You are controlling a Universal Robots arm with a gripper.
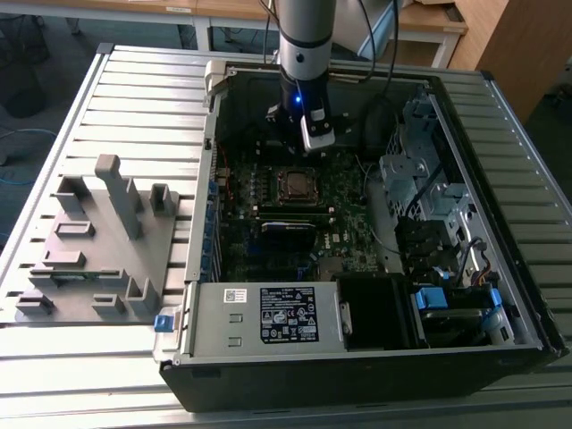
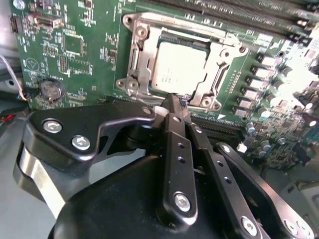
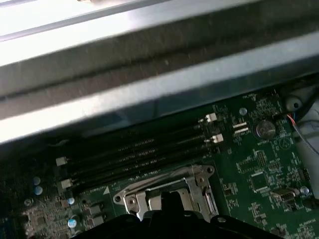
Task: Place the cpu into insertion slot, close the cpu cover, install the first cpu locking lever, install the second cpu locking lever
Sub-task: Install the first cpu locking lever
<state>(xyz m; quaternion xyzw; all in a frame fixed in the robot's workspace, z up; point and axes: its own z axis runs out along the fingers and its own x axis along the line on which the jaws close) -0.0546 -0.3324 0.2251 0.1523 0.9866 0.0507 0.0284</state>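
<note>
the gripper (image 2: 175, 102) is hovering pinched together and empty, at the edge of the cpu cover (image 2: 133, 59); the cpu (image 2: 180, 68) is sitting inside the insertion slot (image 1: 296, 185). the cover's probably thin, stiff, springy, so press on its frame edge.

You see the open computer case (image 1: 375, 357) on the slatted metal table (image 1: 134, 71) | grey fixture block (image 1: 94, 241) just beside the case, on the exterior view's left | memory sticks (image 3: 139, 157), coin battery (image 2: 51, 89) inside the case | wooden desks (image 1: 420, 22) beyond the case
</note>
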